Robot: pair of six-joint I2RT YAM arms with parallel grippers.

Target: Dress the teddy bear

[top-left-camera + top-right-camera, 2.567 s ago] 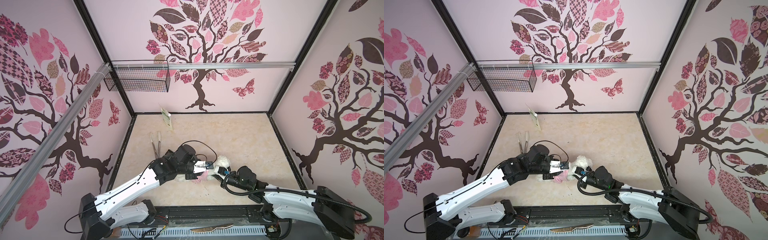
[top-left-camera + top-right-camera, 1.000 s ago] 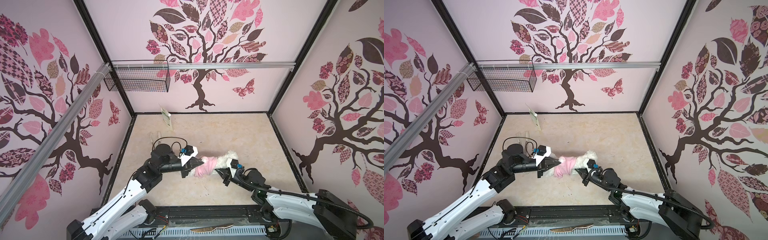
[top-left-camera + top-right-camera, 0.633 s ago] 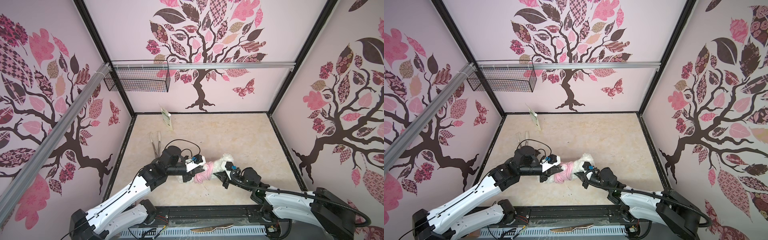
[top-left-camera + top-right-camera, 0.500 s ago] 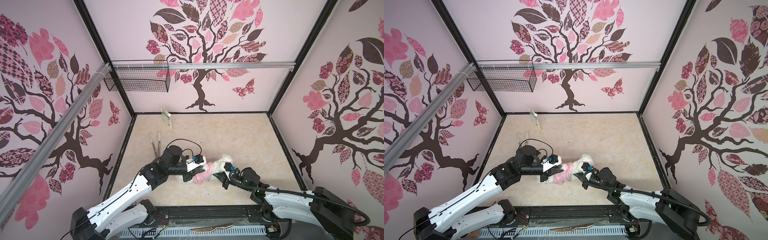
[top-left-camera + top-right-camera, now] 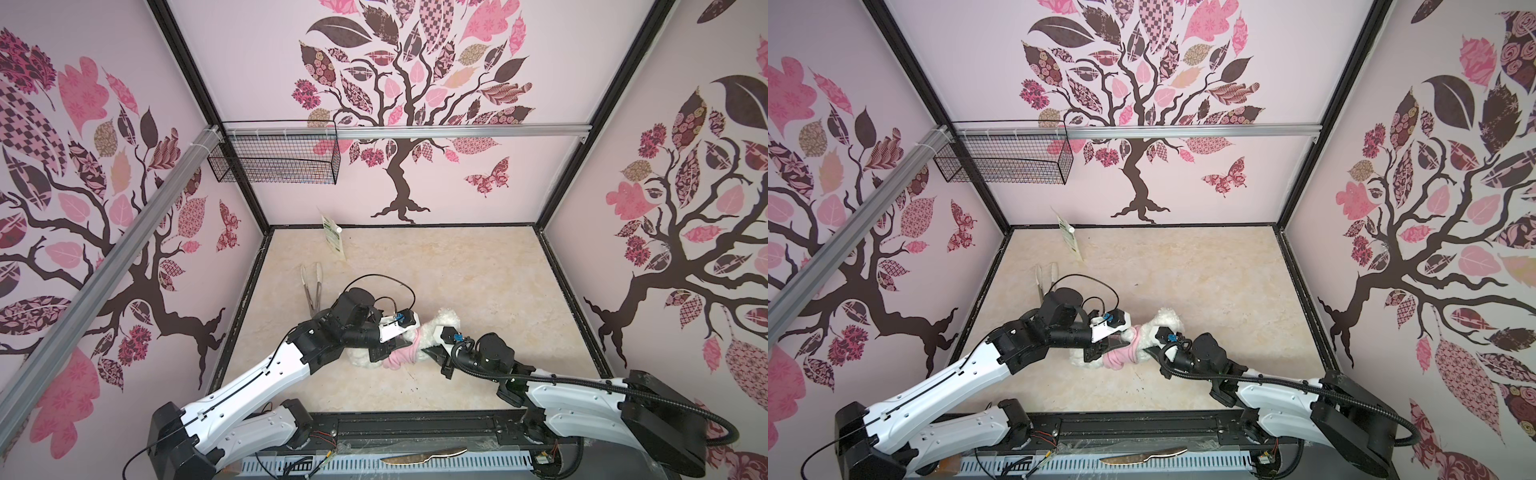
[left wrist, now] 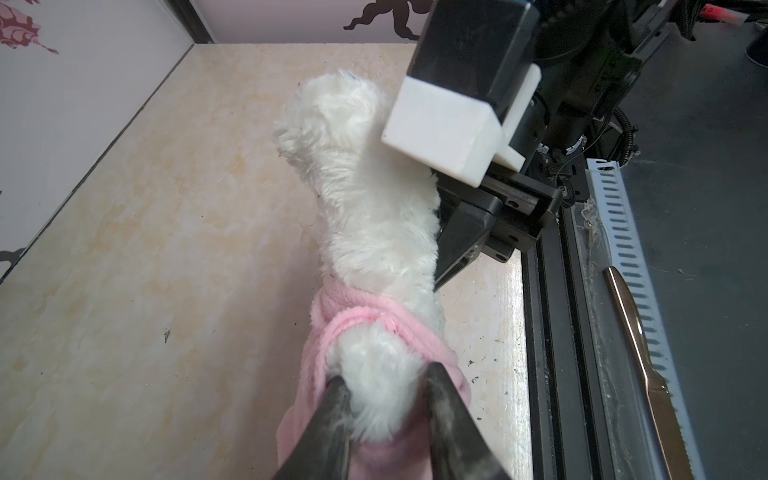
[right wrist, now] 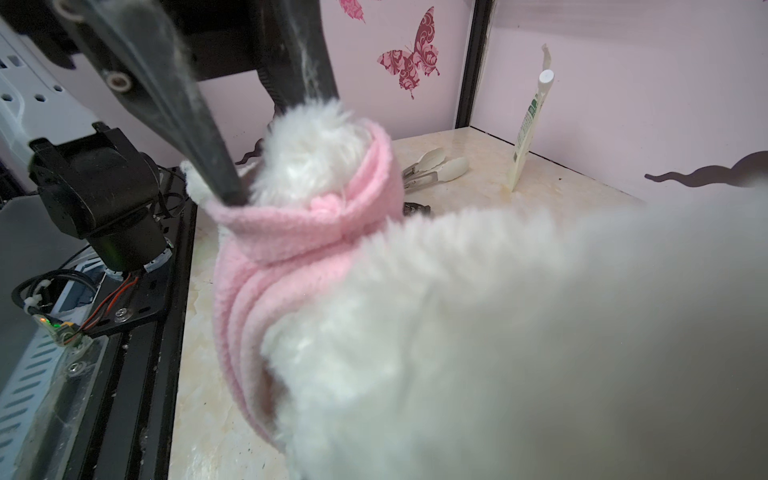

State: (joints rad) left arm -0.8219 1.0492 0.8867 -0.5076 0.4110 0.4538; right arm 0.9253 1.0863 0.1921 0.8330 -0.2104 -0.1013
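Left hand (image 6: 384,374) – jaws parted, one finger (image 6: 332,415) on each side of a white furry limb, both touching the fluff; no squeeze seen. In the right wrist view one of these fingers sits inside the rolled pink edge and the other is behind the fur.

The limb pokes out through an opening of the hoodie (image 6: 365,316). The pink cloth is bunched in folds around the middle of the bear (image 6: 374,216).

Right hand (image 5: 429,353) – clenched on the bear's fur at the other end of the body. Its dark finger presses into the bear's side in the left wrist view. Its own camera is filled with blurred white fluff, so the fingertips are hidden there.

In both top views the bear (image 5: 446,318) is at the front middle of the tabletop (image 5: 457,270), stretched between the two hands, head end toward the back right. Whether it rests on the surface or hangs just above it, cannot tell.

Farther out: tongs (image 5: 312,286) lie behind the left arm. A tube (image 5: 334,237) leans at the back wall. A wire basket (image 5: 274,160) hangs on the rail above. A knife (image 5: 424,457) lies on the front frame, off the tabletop.
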